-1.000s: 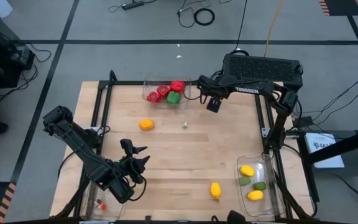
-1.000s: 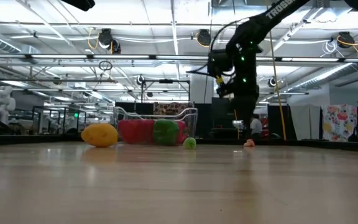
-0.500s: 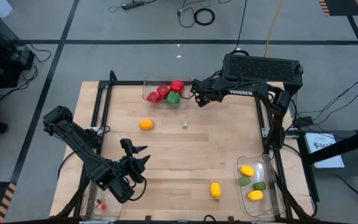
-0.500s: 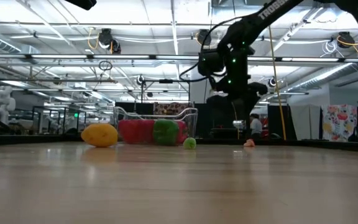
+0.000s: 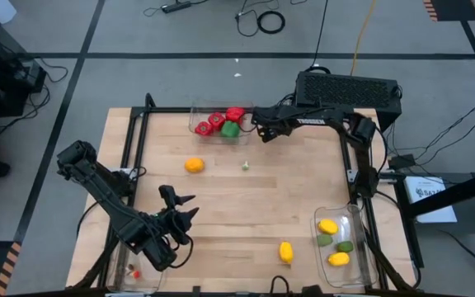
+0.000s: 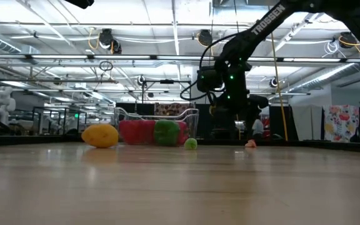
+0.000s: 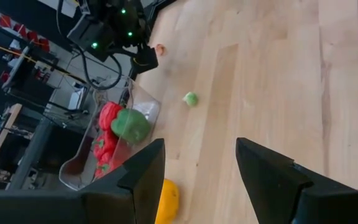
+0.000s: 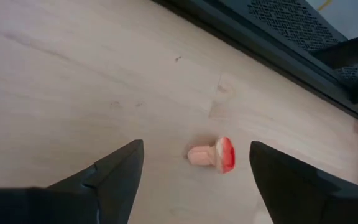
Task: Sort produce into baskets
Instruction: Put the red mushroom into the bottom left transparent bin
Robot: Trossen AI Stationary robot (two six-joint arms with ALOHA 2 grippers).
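I'm running two arms over a wooden table [image 5: 246, 214], sorting toy produce into clear bins.

Right gripper [image 5: 264, 130] sits near the far edge, just beside the far bin [image 5: 221, 121], which holds red peppers [image 5: 214, 122] and a green pepper [image 5: 231, 129]. Its fingers [image 8: 114, 171] are spread apart w/ nothing between them. Straight ahead of them, on bare wood, lies a tiny mushroom [image 8: 212, 155], pale stem, red cap, on its side. I read this as lining up for a pick: fingers set wide so they can straddle the piece, wrist low because the thing is so small. It's apart from the fingers, not touched yet.

Left gripper [image 5: 180, 216] waits near the table's near-left area, fingers [image 7: 135, 174] apart and empty, parked out of the other arm's way. A second bin [image 5: 138, 279] shows at the near-left corner w/ small red bits in it, prob. the home for tiny pieces, though it's partly hidden by the arm.

Third bin [image 5: 343, 247], near-right corner, holds lemons [image 5: 328, 226] and limes [image 5: 345, 246], so citrus goes there.

Loose on the table: an orange [image 5: 194, 165] and a small green bit [image 5: 245, 167] mid-table, and one lemon [image 5: 286, 252] near the front edge, left of the citrus bin. So roughly four pieces left to sort, by my count.
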